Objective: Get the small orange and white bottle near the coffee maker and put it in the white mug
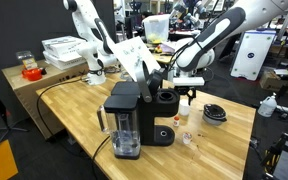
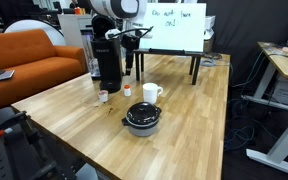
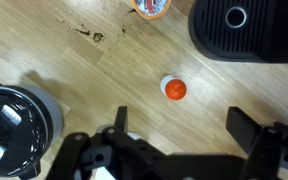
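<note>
The small bottle (image 3: 173,89) shows from above in the wrist view as an orange cap with a white rim, standing on the wooden table. It also shows in an exterior view (image 2: 127,91), beside the coffee maker (image 2: 109,60). My gripper (image 3: 181,130) is open and empty, hanging above the bottle with its fingers on either side and just short of it; it shows in both exterior views (image 2: 132,62) (image 1: 189,88). The white mug (image 2: 151,93) stands upright just beyond the bottle. The coffee maker also shows in an exterior view (image 1: 127,122) and its black base shows in the wrist view (image 3: 249,30).
A black pot with a lid (image 2: 142,118) (image 3: 14,120) stands next to the mug. A second small orange item (image 3: 151,6) (image 2: 103,96) stands near the coffee maker. A white bottle with a narrow neck (image 1: 267,104) is beyond the table's edge. A whiteboard (image 2: 176,28) stands behind.
</note>
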`<action>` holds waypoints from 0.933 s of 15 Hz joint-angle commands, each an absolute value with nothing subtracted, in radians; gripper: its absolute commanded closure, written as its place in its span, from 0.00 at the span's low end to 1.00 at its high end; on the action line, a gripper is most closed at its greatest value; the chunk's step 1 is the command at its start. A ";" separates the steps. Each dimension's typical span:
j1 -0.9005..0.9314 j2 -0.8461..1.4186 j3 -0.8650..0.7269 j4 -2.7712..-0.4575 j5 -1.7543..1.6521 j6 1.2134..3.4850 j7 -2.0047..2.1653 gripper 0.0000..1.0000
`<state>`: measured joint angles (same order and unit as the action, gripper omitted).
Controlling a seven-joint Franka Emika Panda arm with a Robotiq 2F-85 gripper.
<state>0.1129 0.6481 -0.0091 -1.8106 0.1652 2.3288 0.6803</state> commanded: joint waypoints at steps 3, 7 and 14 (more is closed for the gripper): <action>0.128 0.648 -0.029 -1.804 0.164 2.330 0.682 0.00; 0.077 0.674 0.017 -1.772 0.320 2.437 0.692 0.00; 0.137 0.738 -0.033 -1.761 0.318 2.529 0.856 0.00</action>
<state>0.1116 0.7209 -0.0197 -1.7733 0.3233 2.5189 0.8052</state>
